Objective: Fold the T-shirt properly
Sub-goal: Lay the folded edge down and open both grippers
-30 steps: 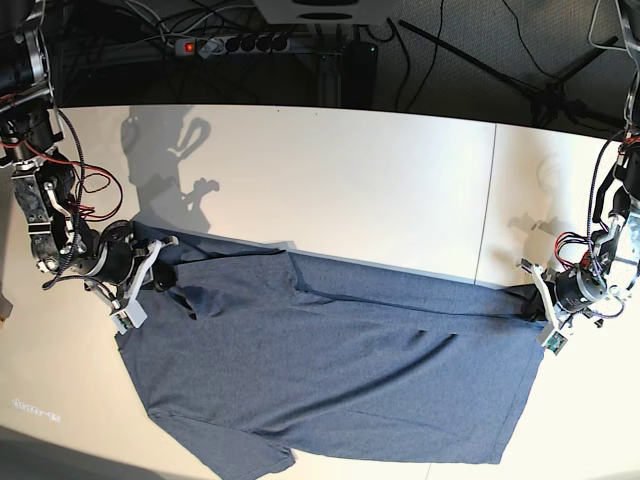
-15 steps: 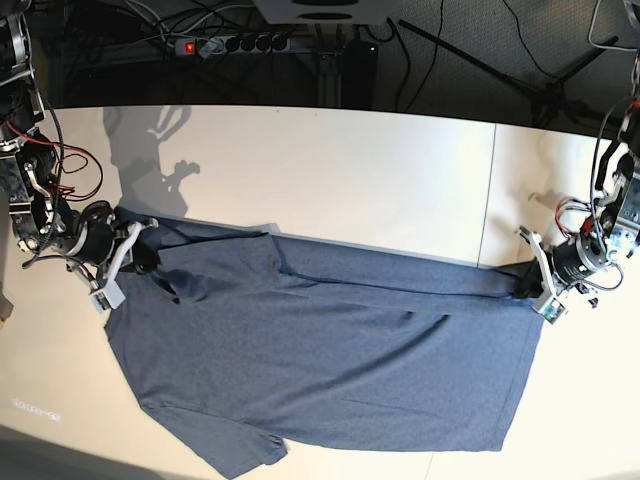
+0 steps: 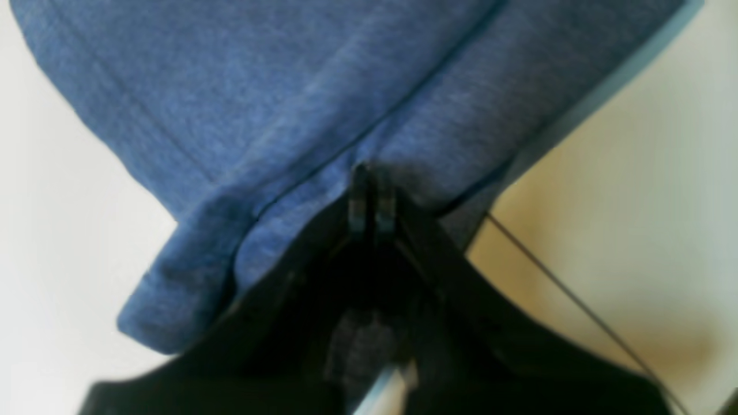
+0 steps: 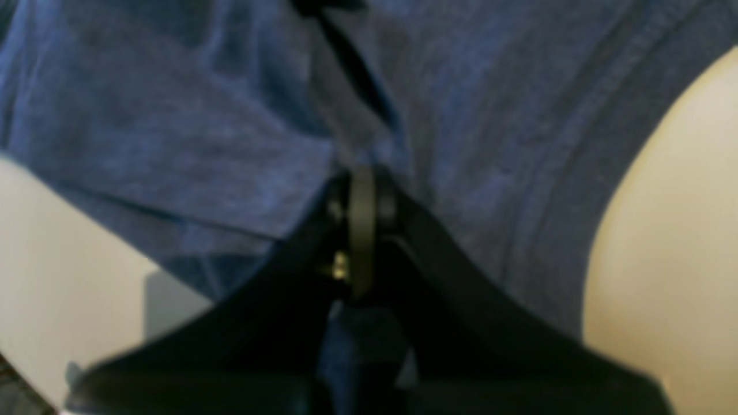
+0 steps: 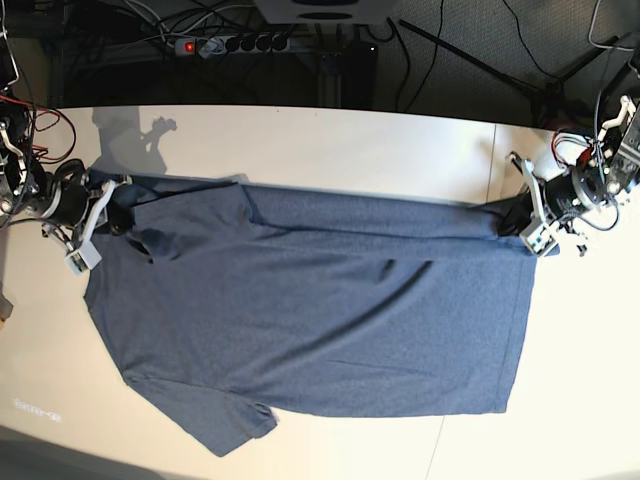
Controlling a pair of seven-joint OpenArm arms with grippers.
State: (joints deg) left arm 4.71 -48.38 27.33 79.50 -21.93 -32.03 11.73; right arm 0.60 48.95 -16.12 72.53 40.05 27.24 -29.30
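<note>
Nearest the base camera, one short sleeve of the T-shirt (image 5: 310,320) lies mostly flat, pointing toward the front edge of the white table (image 5: 330,150), and the blue-grey cloth spreads flat, plain side up, across the middle of the tabletop with a few long creases. At its far edge, the right gripper (image 5: 100,205) is clenched on the cloth near the shoulder at that view's left, while the left gripper (image 5: 520,215) is pinched shut on the hem corner at its right. Beyond the table's far rim, a power strip (image 5: 240,43), loose cables and a black stand leg (image 5: 480,60) lie on the dark floor, clear of both arms.
</note>
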